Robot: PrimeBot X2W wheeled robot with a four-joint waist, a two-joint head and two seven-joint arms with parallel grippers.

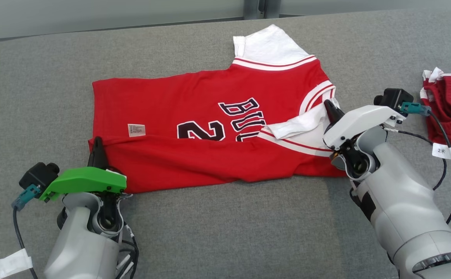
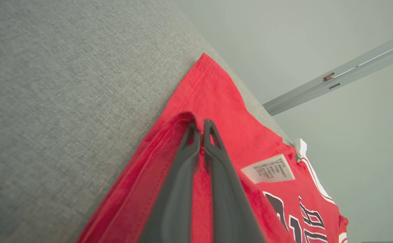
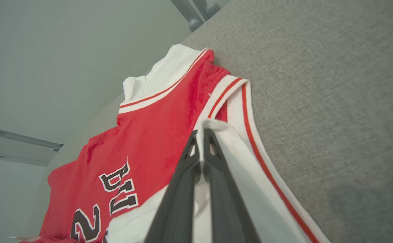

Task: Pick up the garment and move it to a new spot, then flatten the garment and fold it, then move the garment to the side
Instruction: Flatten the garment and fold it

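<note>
A red jersey (image 1: 194, 116) with white sleeves and dark lettering lies spread across the grey cushion (image 1: 209, 224), its near long edge folded up over the body. My left gripper (image 1: 97, 144) is shut on the jersey's folded hem corner (image 2: 186, 118) at the lower left; the left wrist view has the red cloth pinched between its dark fingers (image 2: 216, 152). On the right, my right gripper (image 1: 330, 108) is shut on the white sleeve (image 1: 306, 122), and the right wrist view has that sleeve's edge (image 3: 204, 126) pinched between its fingers (image 3: 213, 152). A white care label (image 1: 136, 130) shows on the red cloth.
A second red and white garment (image 1: 448, 112) lies at the right edge of the cushion, beside my right arm's cable (image 1: 446, 147). The cushion's far edge meets a pale wall (image 1: 93, 15). Bare grey cushion stretches in front of and to the left of the jersey.
</note>
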